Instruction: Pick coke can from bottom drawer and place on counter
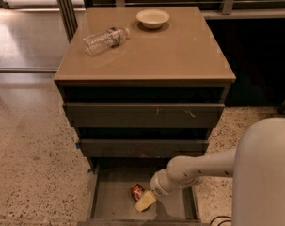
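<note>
The coke can [137,191], small and red, lies on the floor of the open bottom drawer [114,199], pulled out at the base of the dark cabinet. My gripper [145,201] reaches down into that drawer from the right, its pale fingers right beside the can on its lower right side, touching or nearly touching it. The white arm runs from the lower right. The tan counter [165,51] tops the cabinet above.
A clear plastic water bottle [104,39] lies on its side at the counter's left back. A small white bowl [153,18] stands at the back centre. Two shallower drawers [142,114] sit above the open one. Speckled floor lies to the left.
</note>
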`<control>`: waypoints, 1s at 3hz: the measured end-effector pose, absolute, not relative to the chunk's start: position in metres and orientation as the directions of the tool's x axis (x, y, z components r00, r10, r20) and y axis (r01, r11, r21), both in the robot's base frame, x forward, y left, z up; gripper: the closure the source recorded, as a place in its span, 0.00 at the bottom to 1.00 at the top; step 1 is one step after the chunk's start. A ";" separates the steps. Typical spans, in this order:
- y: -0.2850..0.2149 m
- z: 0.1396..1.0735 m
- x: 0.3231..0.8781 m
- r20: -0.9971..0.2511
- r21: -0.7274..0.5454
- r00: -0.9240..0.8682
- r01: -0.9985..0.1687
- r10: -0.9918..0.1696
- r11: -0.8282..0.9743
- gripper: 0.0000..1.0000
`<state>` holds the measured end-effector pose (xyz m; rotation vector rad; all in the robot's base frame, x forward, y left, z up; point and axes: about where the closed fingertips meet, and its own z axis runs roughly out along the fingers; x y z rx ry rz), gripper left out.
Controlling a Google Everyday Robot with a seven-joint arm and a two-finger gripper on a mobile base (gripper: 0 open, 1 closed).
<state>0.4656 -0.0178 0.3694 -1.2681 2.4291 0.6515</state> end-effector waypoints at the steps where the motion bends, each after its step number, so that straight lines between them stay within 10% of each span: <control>1: -0.007 0.339 0.472 -0.482 0.269 -0.547 -0.836 -0.684 0.479 0.00; 3: 0.005 0.283 0.472 -0.457 0.345 -0.581 -0.813 -0.673 0.468 0.00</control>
